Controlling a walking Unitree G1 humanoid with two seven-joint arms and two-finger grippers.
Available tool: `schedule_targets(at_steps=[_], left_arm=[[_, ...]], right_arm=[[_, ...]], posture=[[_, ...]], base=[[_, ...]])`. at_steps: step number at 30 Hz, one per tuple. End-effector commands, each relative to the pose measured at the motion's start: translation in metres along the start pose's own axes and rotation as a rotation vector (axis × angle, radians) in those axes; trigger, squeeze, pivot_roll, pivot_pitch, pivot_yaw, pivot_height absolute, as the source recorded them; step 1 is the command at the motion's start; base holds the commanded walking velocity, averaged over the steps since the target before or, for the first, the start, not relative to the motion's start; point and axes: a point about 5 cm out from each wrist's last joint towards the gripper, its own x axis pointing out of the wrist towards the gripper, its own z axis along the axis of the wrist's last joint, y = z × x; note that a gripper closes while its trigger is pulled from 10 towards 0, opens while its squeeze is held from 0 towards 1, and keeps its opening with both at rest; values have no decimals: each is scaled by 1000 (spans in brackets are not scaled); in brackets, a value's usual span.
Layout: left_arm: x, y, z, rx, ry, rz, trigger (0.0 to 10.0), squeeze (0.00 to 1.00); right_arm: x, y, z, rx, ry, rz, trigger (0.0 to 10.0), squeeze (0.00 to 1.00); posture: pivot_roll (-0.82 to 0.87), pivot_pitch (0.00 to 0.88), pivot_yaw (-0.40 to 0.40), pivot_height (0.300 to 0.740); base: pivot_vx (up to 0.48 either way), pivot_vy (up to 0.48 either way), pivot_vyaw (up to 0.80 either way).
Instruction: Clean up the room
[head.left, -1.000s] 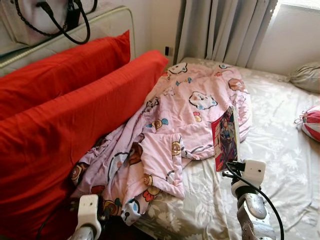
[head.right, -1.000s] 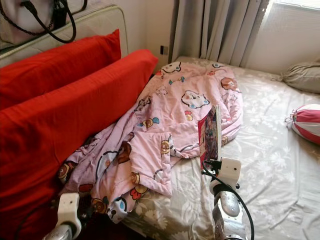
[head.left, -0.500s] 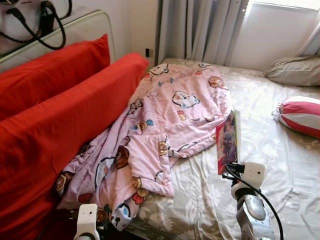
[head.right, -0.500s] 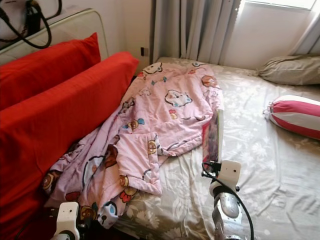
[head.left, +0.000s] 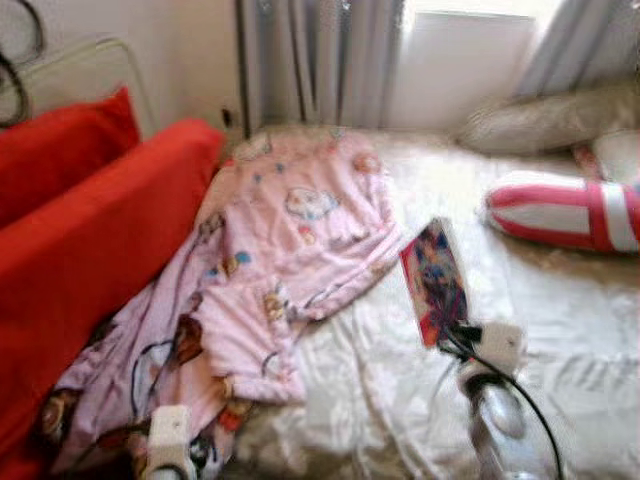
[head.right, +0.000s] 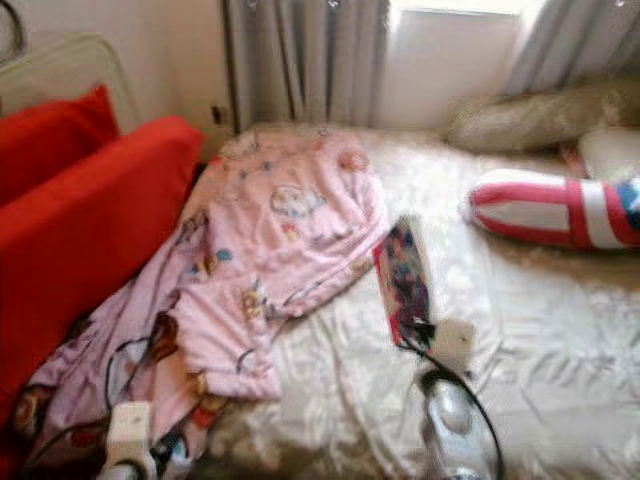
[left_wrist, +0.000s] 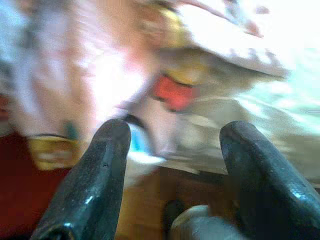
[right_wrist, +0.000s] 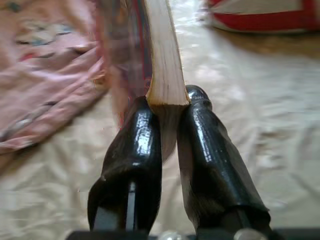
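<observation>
right tool (right_wrist: 167, 107) clenched on a thin book (head.left: 433, 282) held upright over the bed (head.left: 560, 320), left tool (left_wrist: 172, 150) fingers spread wide, grasping nothing, by the pink blanket (head.left: 270, 270), striped pillow (head.left: 560, 212) near window

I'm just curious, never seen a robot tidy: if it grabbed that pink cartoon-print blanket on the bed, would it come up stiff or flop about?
Probably floppy: the pink cartoon-print blanket lies crumpled in soft folds over the pale floral bed sheet. It looks thin, so likely light. One corner would likely lift while the rest drags behind.
</observation>
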Motion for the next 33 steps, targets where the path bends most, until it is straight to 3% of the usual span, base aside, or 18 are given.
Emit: schedule_targets(at_steps=[1, 25, 33], left_arm=[[-4, 8, -10, 19, 39, 17, 10000, 0], [-4, 9, -11, 17, 44, 18, 10000, 0], [-4, 8, -11, 15, 46, 16, 10000, 0]], right_arm=[[4, 6, 13, 2, -63, 14, 10000, 0], [4, 7, 10, 16, -52, 8, 10000, 0], [4, 7, 8, -37, -44, 21, 10000, 0]], posture=[[86, 0, -63, 740], [86, 3, -61, 740], [83, 7, -60, 740]], base=[[0, -375, 0], [0, -372, 0], [0, -374, 0]])
